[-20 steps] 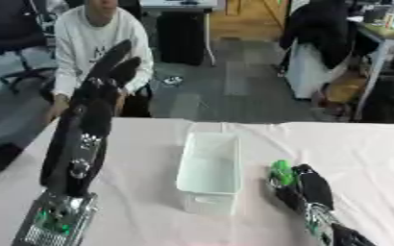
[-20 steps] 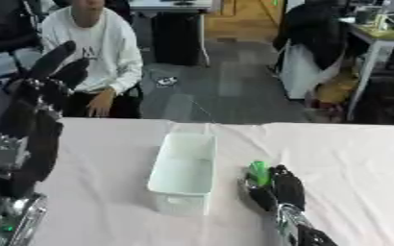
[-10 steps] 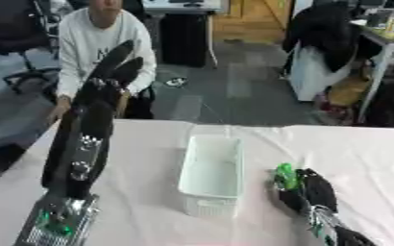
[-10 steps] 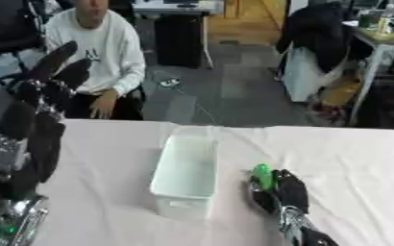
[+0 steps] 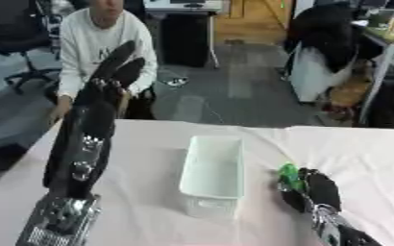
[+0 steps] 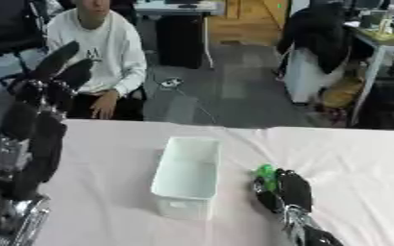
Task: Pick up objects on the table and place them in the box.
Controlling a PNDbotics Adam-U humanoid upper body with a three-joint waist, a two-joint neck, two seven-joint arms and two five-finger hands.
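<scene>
The right hand (image 5: pixel 311 192) rests low on the table (image 5: pixel 150 202), just right of the white box (image 5: pixel 213 170), its fingers curled round a green object (image 5: pixel 288 172). The left hand (image 5: pixel 108 81) stands raised at the left, fingers straight and apart, holding nothing.

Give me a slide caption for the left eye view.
Right hand curls around a green object beside the white box; left hand is raised, open.

Black left arm (image 5: pixel 82 144) with silver joints and dark fingers (image 5: pixel 120 60).
</scene>
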